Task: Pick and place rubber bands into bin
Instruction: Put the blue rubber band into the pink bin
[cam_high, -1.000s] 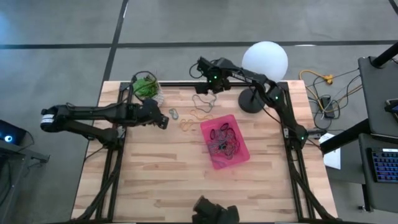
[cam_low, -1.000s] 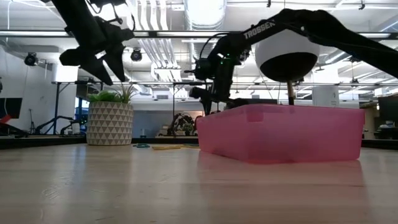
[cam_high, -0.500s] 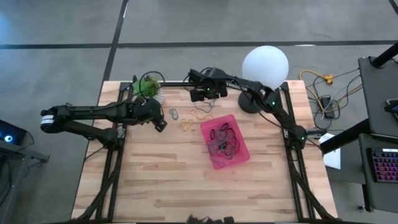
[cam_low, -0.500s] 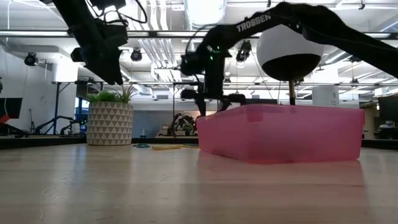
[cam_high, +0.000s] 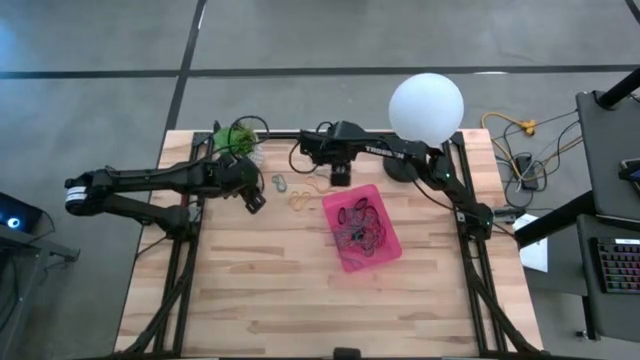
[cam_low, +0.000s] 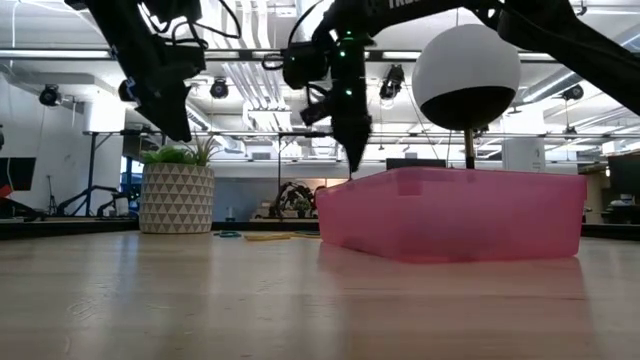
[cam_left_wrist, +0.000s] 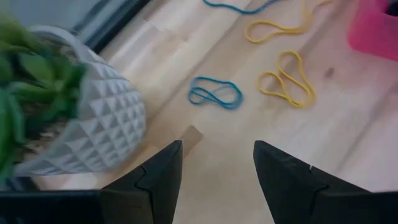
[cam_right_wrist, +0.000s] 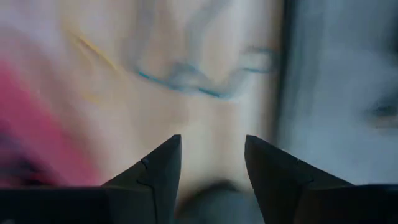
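Rubber bands beyond bin smeared near right tool, both tools parted, empty.

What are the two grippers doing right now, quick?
Left gripper: open, holding nothing, above the wooden table.
Right gripper: open, holding nothing.
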